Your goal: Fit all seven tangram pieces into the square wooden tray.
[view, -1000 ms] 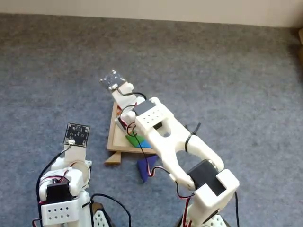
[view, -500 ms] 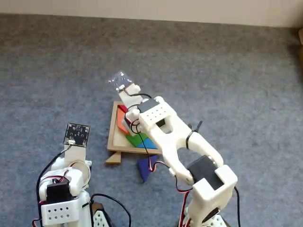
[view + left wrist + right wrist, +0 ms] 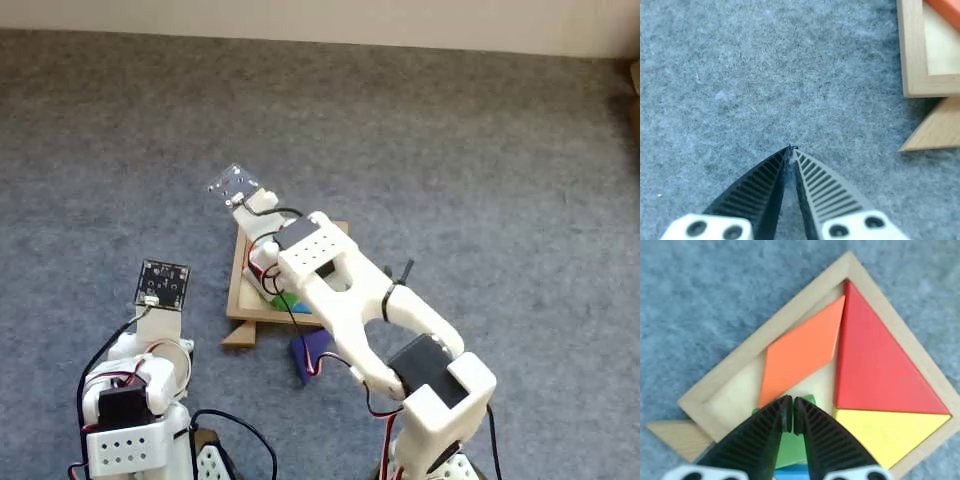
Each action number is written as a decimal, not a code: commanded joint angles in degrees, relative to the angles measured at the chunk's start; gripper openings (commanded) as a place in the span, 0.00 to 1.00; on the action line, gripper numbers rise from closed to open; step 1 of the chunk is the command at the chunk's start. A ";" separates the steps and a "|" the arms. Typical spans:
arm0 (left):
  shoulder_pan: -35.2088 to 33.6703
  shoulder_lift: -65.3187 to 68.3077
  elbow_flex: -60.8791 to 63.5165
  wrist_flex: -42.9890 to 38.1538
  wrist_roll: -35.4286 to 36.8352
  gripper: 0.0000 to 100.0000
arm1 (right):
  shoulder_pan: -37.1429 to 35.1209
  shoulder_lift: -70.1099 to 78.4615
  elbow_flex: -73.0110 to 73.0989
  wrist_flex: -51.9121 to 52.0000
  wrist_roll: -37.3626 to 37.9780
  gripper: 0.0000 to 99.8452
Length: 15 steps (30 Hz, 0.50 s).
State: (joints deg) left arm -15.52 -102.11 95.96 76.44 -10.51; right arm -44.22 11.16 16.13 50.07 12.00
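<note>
The square wooden tray (image 3: 770, 334) holds a red triangle (image 3: 875, 370), an orange parallelogram (image 3: 800, 352), a yellow triangle (image 3: 885, 432), a green piece (image 3: 792, 445) and a blue piece (image 3: 790, 472). My right gripper (image 3: 791, 407) is shut with nothing in it, its tips at the orange piece's lower edge above the green one. A plain wooden triangle (image 3: 935, 132) lies on the carpet just outside the tray's corner (image 3: 912, 55). My left gripper (image 3: 791, 148) is shut over bare carpet, short of that triangle. A dark blue piece (image 3: 308, 355) lies on the carpet near the tray.
Grey carpet (image 3: 480, 150) covers the whole work area. In the high view the right arm (image 3: 340, 300) covers most of the tray (image 3: 236, 300). The left arm (image 3: 140, 400) stays at the near left.
The right arm swung to the right over the tray, uncovering the red and orange pieces, then came back over its left part. The left arm has not moved.
</note>
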 commanded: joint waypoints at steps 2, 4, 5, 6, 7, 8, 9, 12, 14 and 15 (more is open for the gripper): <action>0.92 -2.59 1.19 0.35 0.53 0.01 | 2.86 -1.63 -0.92 -1.27 -0.26 0.02; 0.92 -2.59 1.19 0.35 0.53 0.01 | 3.38 -2.59 -0.92 -1.27 -0.26 0.02; 0.92 -2.59 1.19 0.35 0.53 0.01 | 3.47 -3.65 -0.75 -1.27 -0.26 0.02; 0.92 -2.59 1.19 0.35 0.53 0.01 | 3.47 -4.79 -0.57 -1.27 -0.26 0.02; 0.92 -2.59 1.19 0.35 0.53 0.01 | 3.47 -6.11 -0.57 -1.27 -0.26 0.02; 0.92 -2.59 1.19 0.35 0.53 0.01 | 3.47 -7.34 -0.57 -1.54 -0.26 0.02; 0.92 -2.59 1.19 0.35 0.53 0.01 | 3.47 -8.31 -0.40 -1.54 -0.26 0.02; 0.92 -2.59 1.19 0.35 0.53 0.01 | 3.56 -8.75 0.75 -1.19 -0.26 0.02; 0.92 -2.59 1.19 0.35 0.53 0.01 | 3.47 -9.01 2.51 -1.45 -0.09 0.02; 0.92 -2.59 1.19 0.35 0.53 0.01 | 3.21 -9.01 2.95 -1.45 -0.09 0.02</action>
State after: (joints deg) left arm -15.52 -102.11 95.96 76.44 -10.51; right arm -41.76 5.80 18.68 49.63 12.00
